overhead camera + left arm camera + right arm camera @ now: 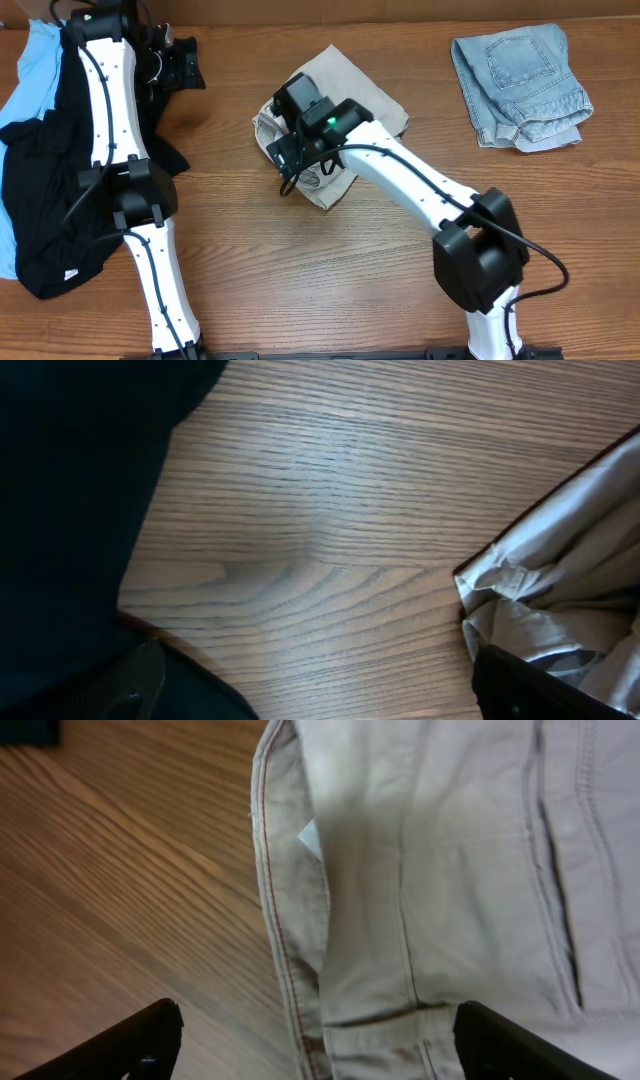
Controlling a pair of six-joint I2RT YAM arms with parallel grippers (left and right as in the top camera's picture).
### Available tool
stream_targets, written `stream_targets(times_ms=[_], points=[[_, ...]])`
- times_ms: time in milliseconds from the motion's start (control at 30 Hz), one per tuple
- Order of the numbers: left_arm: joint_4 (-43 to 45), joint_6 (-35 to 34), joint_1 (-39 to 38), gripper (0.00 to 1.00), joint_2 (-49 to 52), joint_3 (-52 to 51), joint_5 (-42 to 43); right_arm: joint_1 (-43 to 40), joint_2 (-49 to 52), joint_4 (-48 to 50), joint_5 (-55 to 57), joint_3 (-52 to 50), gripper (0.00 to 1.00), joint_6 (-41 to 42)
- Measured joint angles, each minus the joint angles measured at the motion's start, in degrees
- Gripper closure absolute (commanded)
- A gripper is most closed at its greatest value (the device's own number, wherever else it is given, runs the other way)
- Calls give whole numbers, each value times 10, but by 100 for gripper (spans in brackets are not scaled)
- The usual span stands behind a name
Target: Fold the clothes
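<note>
The beige shorts (350, 85) lie folded on the table's middle back. My right gripper (290, 150) hovers over their left edge, open and empty; in the right wrist view its fingers (318, 1045) straddle the shorts' seamed edge (420, 870). My left gripper (185, 68) is at the back left, open and empty, beside the black garment (50, 170); in the left wrist view its fingers (320, 690) span bare wood, with the shorts (570, 560) at the right and black cloth (70, 480) at the left. A sky-blue piece (30, 80) lies under the black one. Folded faded denim (520, 75) sits at the back right.
The wooden table (300, 270) has bare wood along the front and between the garments. My left arm lies across the black garment. The table's back edge runs just behind the shorts and denim.
</note>
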Motion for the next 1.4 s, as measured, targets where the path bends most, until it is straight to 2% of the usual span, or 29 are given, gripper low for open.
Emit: stream_targets(times_ms=[333,1000,1100,1200,1300,1400], points=[[0,0,3,0,0,0,0,1,74,23,20,0,0,-25],[-3,0,3,0,0,0,0,64,123,57,143,7,1,-50],[-3,0,3,0,0,0,0,68,123,58,160,7,13,-50],[-2,0,3,0,0,0,0,67,125,59,182,7,33,-48],[4,0,3,0,0,0,0,57,128,56,197,7,40,-46],[6,0,3,0,0,0,0,44,129,55,200,7,57,-50]])
